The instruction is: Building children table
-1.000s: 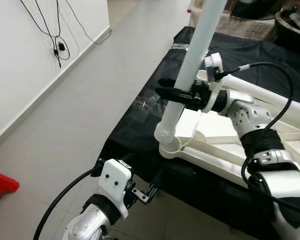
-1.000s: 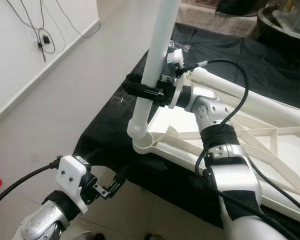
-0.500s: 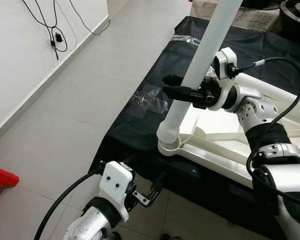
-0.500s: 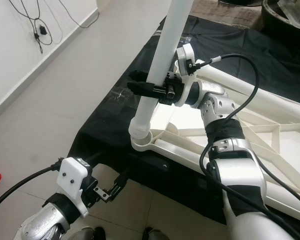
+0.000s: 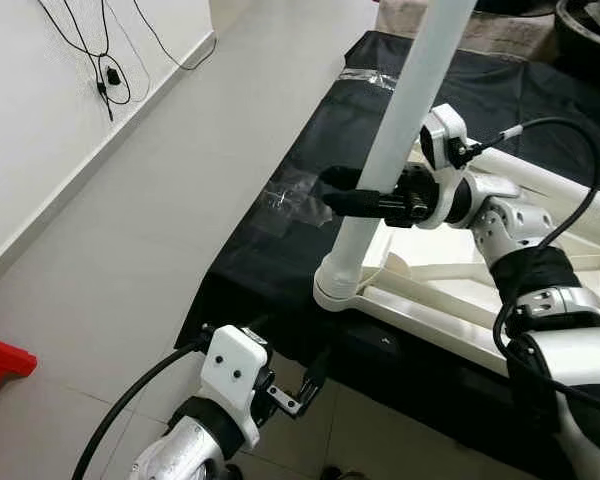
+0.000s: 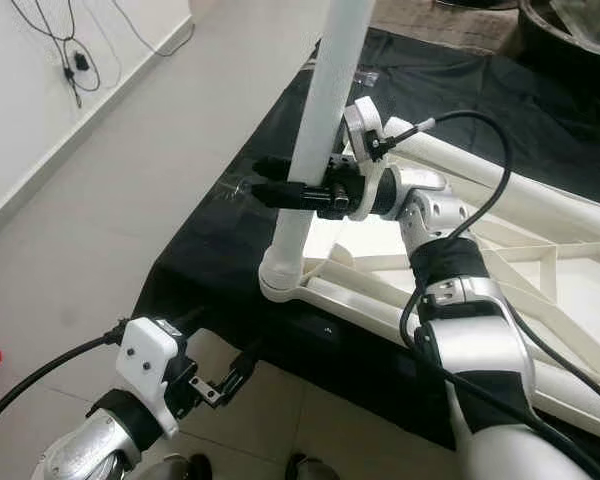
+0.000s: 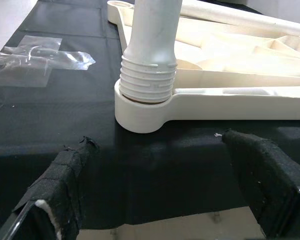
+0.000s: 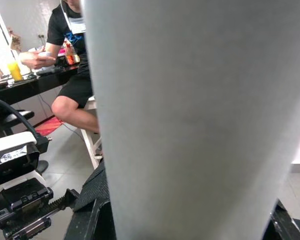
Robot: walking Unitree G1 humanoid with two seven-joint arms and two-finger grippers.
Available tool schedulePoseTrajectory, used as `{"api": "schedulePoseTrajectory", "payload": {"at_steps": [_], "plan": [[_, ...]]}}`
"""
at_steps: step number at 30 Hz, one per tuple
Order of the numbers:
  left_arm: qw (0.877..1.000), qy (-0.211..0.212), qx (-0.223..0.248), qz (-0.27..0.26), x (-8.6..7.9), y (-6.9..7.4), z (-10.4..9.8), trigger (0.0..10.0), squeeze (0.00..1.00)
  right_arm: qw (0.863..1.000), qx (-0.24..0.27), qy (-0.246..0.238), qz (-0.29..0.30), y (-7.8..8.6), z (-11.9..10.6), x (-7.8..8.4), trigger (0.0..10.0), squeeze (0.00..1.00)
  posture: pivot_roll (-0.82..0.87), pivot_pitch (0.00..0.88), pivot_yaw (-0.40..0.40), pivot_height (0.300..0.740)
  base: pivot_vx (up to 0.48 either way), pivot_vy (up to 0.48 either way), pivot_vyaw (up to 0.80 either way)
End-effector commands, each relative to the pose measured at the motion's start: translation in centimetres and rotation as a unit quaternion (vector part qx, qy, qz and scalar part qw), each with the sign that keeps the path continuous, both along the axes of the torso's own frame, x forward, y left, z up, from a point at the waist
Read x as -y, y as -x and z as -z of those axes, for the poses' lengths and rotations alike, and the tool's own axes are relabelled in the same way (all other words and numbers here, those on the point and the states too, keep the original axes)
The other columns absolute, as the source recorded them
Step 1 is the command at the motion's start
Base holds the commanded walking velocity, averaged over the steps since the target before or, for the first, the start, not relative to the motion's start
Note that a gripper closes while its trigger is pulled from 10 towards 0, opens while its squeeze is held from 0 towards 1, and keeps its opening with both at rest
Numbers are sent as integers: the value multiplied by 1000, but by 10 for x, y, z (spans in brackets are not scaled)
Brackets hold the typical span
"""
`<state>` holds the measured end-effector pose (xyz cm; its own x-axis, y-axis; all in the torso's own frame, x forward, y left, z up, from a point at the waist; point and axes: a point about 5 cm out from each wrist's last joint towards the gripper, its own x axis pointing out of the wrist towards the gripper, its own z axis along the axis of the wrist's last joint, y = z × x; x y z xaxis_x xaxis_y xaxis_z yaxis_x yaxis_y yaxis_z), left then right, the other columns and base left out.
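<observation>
1. We see our right gripper (image 5: 342,196) holding a white table leg (image 5: 400,135) partway up its length, black fingers pinching the tube from both sides.
2. The leg stands nearly upright, tilted a little, with its ribbed lower end (image 7: 147,82) seated in the round corner socket (image 7: 140,112) of the white table frame (image 5: 460,310).
3. The frame lies flat on a black cloth (image 5: 310,170) covering a low platform, the socket corner close to the cloth's near edge.
4. A second white leg (image 6: 500,190) lies across the frame, behind our right arm.
5. Our left gripper (image 5: 305,385) hangs low in front of the platform's edge, over the tiled floor (image 5: 130,230); its padded fingers (image 7: 65,175) are spread wide, holding nothing, and face the socket from just short of the cloth's edge.
6. A patch of clear tape (image 7: 40,55) is stuck on the cloth, beside the socket.
7. Black cables (image 5: 105,60) hang down the white wall at our left, and a red object (image 5: 0,362) sits on the floor at the picture's edge.
8. In the right wrist view, past the pale tube (image 8: 200,125), a seated person (image 8: 72,65) in dark clothes is at a dark counter with bottles on it.
</observation>
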<state>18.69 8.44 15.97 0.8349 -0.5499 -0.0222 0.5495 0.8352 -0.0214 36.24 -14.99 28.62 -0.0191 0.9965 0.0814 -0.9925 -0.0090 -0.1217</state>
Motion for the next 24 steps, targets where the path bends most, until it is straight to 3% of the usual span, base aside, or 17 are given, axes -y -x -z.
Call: {"api": "schedulePoseTrajectory", "payload": {"at_steps": [1,5,13,24], "plan": [[1000,-4,-7,5,2,4,2,10000,0,999,-9,43,-5,1,13,-2,10000,0,98,254,-75,740,0,0,0],[1000,-6,-5,6,2,5,2,10000,0,997,14,77,-8,0,14,-7,10000,0,100,253,-79,740,0,0,0],[1000,-7,-4,6,3,5,2,10000,0,993,49,100,-28,4,6,-16,10000,0,96,255,-82,740,0,0,0],[1000,-9,-2,6,4,5,1,10000,0,991,51,113,-53,7,11,-27,10000,0,94,265,-85,740,0,0,0]]}}
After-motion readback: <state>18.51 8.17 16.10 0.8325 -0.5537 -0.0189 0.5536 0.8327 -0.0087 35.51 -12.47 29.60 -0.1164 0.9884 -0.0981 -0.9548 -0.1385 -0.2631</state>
